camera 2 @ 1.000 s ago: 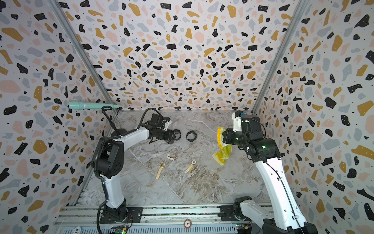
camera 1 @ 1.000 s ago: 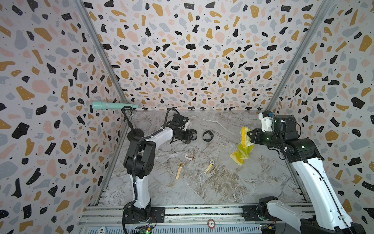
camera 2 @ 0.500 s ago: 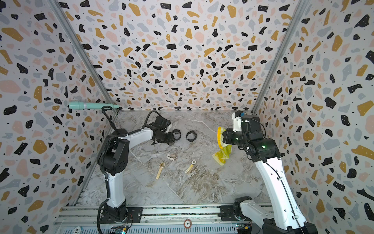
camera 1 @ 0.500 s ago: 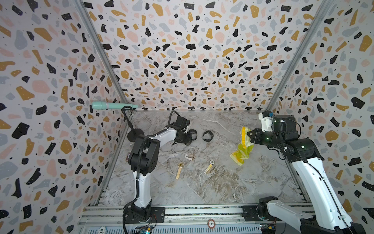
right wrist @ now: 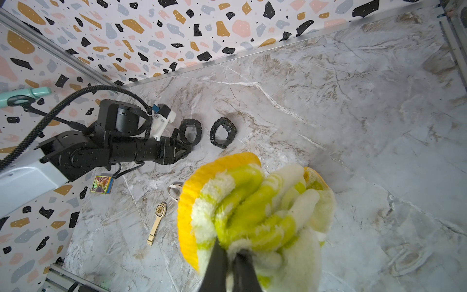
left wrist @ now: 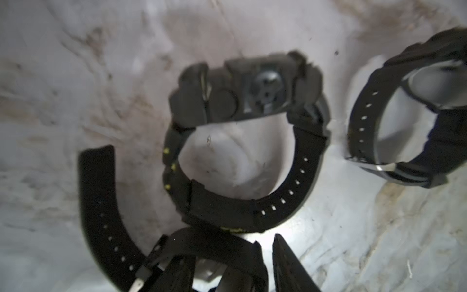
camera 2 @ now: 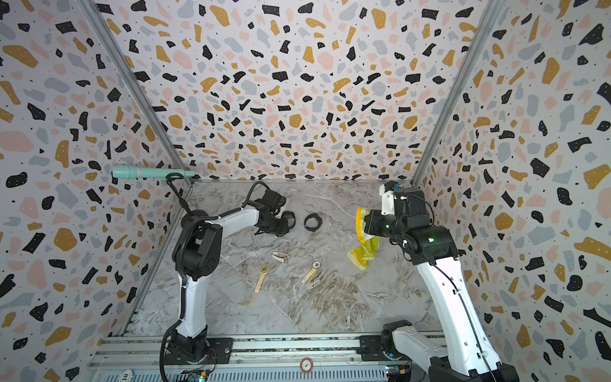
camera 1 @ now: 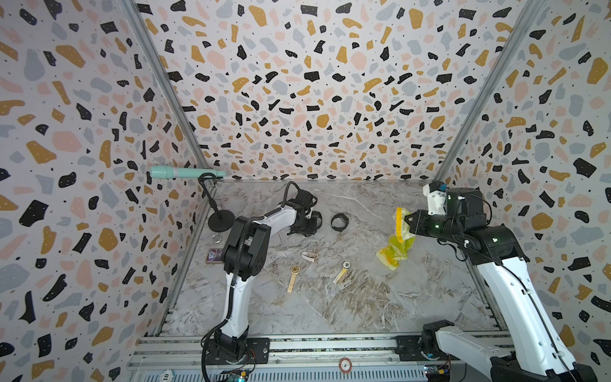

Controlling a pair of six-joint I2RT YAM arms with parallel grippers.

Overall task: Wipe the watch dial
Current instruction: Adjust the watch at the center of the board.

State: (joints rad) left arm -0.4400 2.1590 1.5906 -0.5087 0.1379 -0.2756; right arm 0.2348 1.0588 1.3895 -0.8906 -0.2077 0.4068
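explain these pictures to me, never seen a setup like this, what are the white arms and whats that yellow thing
This is a two-armed robot: left arm and right arm mounted at the front of a marble table, each ending in a gripper. Two pictures look down from overhead, nearly identical; two come from cameras on the wrists. The right gripper is shut on the yellow thing, a cloth for wiping. The left gripper seems to grip an open-strapped black watch. A buckled black watch and another black watch lie close by; two gold watches lie nearer the front.
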